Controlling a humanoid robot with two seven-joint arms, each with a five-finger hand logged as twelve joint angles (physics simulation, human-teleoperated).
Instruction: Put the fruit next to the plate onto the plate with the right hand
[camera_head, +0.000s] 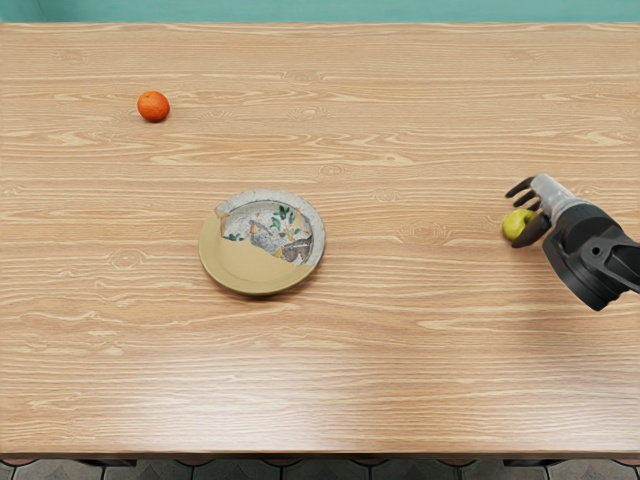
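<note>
We list the right hand (538, 208), fingers curled against a yellow-green fruit (516, 224) on the table (420, 380). We record the plate (232, 268) well apart to the hand's left. An orange (153, 105) lies farther left, beyond the plate.

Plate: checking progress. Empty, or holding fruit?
Empty: the plate bears no fruit. The yellow fruit sits at the right hand, the orange far back left.
</note>
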